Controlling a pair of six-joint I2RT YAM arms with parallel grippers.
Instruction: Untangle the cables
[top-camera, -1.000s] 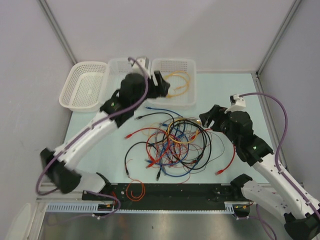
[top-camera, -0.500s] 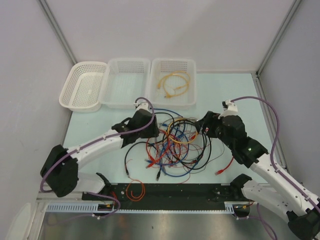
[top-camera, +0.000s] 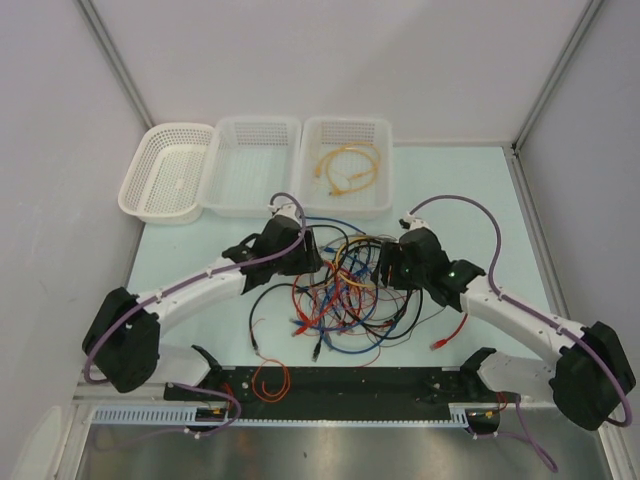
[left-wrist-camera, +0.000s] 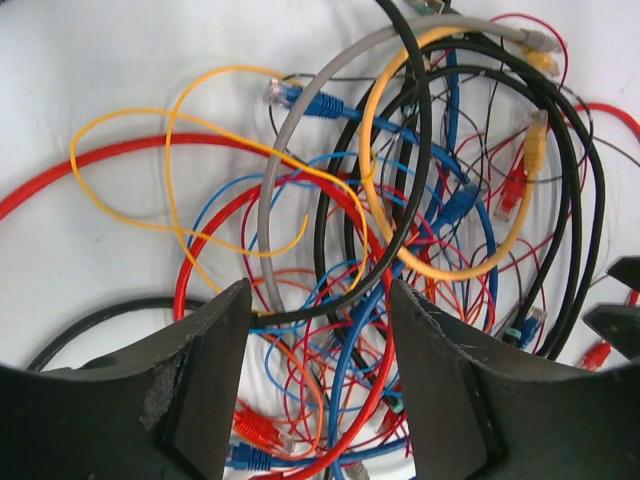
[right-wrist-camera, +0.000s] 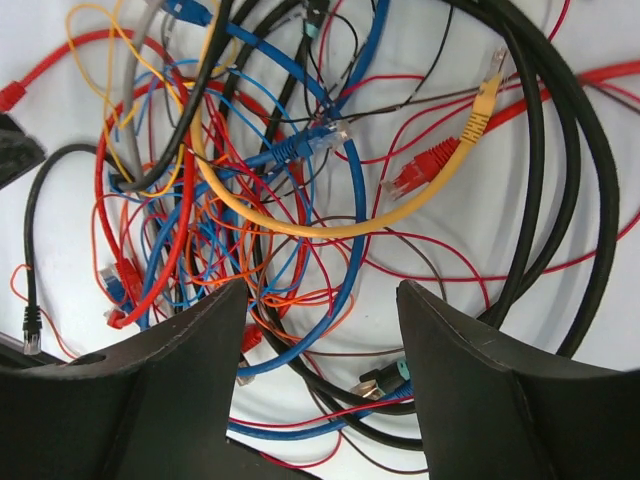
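Since half a second ago my right gripper (top-camera: 392, 265) sits closer to the cables (top-camera: 345, 295) heaped on the table (top-camera: 470, 190); left gripper (top-camera: 303, 262) hovers opposite, both jaws apart, holding nothing

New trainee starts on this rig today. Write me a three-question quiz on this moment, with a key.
1. True or false: the left pincer and right pincer are both shut on cables.
2. Which basket holds the coiled yellow cable? A. left B. middle C. right
3. Fill in: the cable tangle lies ___ the two pincers.
Key: 1 false, both stand open. 2 C, the right basket. 3 between.
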